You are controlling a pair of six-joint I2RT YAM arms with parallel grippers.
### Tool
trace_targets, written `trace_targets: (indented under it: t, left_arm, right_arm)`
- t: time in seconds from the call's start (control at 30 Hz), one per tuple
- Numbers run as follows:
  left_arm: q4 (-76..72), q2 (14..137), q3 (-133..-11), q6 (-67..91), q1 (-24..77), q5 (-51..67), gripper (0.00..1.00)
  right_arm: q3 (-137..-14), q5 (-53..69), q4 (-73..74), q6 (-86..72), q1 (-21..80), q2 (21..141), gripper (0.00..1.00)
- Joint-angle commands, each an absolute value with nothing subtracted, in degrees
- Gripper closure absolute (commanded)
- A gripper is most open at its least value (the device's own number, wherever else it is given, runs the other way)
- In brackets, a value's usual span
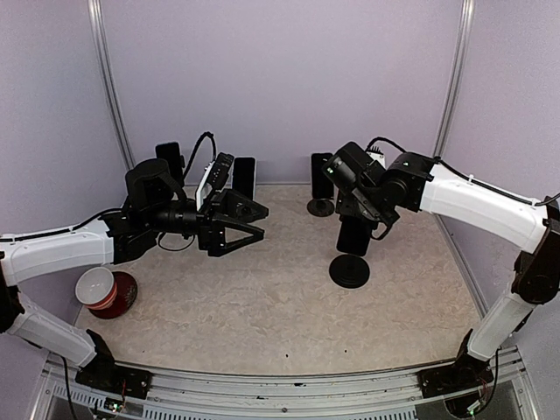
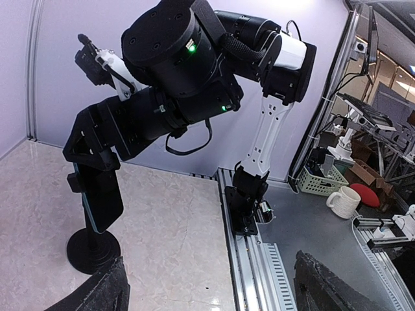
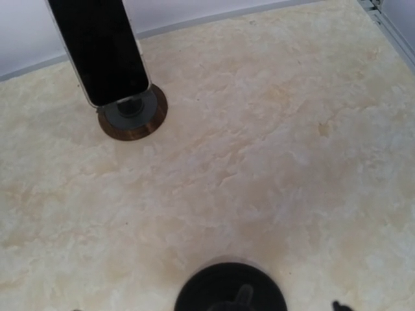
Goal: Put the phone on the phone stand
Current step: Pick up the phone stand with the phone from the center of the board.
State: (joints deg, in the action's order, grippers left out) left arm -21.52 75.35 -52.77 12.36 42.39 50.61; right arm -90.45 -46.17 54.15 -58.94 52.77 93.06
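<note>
A dark phone (image 1: 354,236) (image 2: 98,194) leans on the black phone stand (image 1: 350,271) (image 2: 94,249) right of the table's middle. My right gripper (image 1: 354,220) (image 2: 91,155) hangs over it, its jaws either side of the phone's top end; whether they press it does not show. In the right wrist view only the stand's round base (image 3: 230,291) appears at the bottom edge, and the phone is out of frame. My left gripper (image 1: 262,222) (image 2: 214,288) hovers left of centre, open and empty, pointing toward the stand.
A second phone (image 1: 322,173) (image 3: 100,48) stands on a brown-based stand (image 1: 321,207) (image 3: 133,115) at the back. More phones (image 1: 243,177) lean at the back left. A red cup (image 1: 103,290) sits near left. The metal rail (image 2: 253,259) marks the table's edge.
</note>
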Motion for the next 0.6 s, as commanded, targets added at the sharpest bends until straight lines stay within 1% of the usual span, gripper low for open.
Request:
trace_targets:
  t: [0.0,0.13,0.27,0.43,0.57]
  left_arm:
    - [-23.30,74.08,-53.35,12.09,41.92,50.98,0.15]
    - [-23.34,73.94,-53.33,12.04,41.93,50.99,0.15]
    - [-23.23,73.91,-53.26,11.95,41.92,50.98,0.15]
    - [-23.13,73.78,-53.34,11.78,41.92,50.91,0.14]
    - [-23.12,73.81,-53.35,11.92,41.92,51.00,0.15]
  right_arm:
    - [-89.90,-47.48,51.52,-54.01,53.31,91.34,0.32]
    - [-89.68,-45.97,46.49,-46.62,52.07,89.88,0.36]
    - [-88.05,-42.70,40.82,-40.83,48.59,87.04,0.41]
    - [-85.22,-36.75,33.62,-33.68,43.69,83.11,0.42]
    - [-85.12,-33.55,30.91,-28.69,40.17,81.93,0.43]
